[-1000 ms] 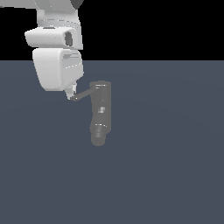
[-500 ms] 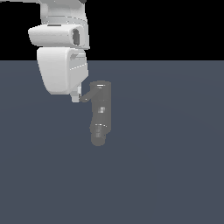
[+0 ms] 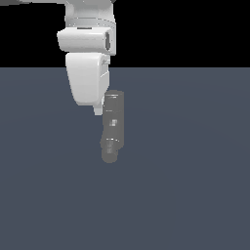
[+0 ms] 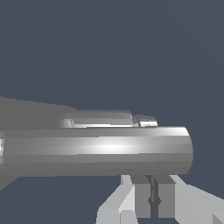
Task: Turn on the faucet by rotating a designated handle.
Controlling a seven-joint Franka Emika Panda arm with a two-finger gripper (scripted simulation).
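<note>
with the tool (image 4: 152, 197) nearly closed on nothing beside the faucet (image 3: 113, 128), the partly turned handle could be slipped past and left as it is.

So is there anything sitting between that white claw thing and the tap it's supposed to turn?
Nothing visible does. In the exterior view the arm's white hand sits right against the faucet top, with the handle pointing toward the camera. In the wrist view the gripper, its fingers almost together, lies just behind the thick grey body, with only bare floor around.
</note>
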